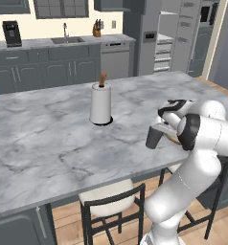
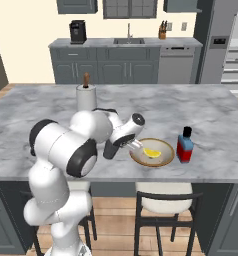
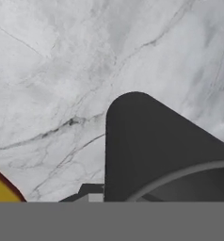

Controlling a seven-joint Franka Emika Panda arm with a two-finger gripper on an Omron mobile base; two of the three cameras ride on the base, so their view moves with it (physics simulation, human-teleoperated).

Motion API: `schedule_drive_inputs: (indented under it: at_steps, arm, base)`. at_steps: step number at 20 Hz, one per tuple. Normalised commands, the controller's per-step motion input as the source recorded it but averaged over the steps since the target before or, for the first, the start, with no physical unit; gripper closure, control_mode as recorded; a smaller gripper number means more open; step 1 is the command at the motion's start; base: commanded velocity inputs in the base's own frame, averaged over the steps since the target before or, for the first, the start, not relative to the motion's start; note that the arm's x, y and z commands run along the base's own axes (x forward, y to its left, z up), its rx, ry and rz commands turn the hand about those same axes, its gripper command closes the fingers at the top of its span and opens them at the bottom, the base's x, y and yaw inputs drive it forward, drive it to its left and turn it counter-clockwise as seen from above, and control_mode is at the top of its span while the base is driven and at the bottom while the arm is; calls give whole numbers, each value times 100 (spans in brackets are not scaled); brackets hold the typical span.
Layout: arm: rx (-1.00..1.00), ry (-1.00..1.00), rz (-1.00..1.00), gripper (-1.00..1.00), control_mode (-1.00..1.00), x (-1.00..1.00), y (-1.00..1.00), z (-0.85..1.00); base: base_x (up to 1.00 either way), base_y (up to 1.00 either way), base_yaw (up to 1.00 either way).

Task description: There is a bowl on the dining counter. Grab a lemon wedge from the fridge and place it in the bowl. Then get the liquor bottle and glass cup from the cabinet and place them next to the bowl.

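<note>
Right base view: glass cup [image 2: 110, 148] just beside bowl [image 2: 152, 152]; near counter edge.

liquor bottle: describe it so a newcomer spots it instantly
Look at the marble dining counter, along its near edge. The liquor bottle stands upright just right of the tan bowl holding the lemon wedge. It is the only red-and-blue, black-capped thing there.

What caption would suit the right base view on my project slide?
Hand shut on the glass cup beside the bowl holding the lemon wedge, liquor bottle opposite.
</note>
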Motion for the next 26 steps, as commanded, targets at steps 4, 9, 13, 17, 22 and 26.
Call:
schedule_drive_inputs:
  at_steps: [4,9,13,17,22,26]
  arm:
    - [-16,0,0,100,-100,-34,25,0]
    - [-24,1,0,-100,-100,-17,43,0]
    - [-11,0,0,-100,-100,-2,20,0]
    - [-1,0,0,-100,-100,-11,-2,22]
    - [1,1,0,-100,-100,-6,-29,93]
    - [7,0,0,-100,-100,-18,-27,100]
  base:
    - [0,0,0]
    - [0,0,0]
    - [0,0,0]
    - [0,0,0]
    - [0,0,0]
    - [0,0,0]
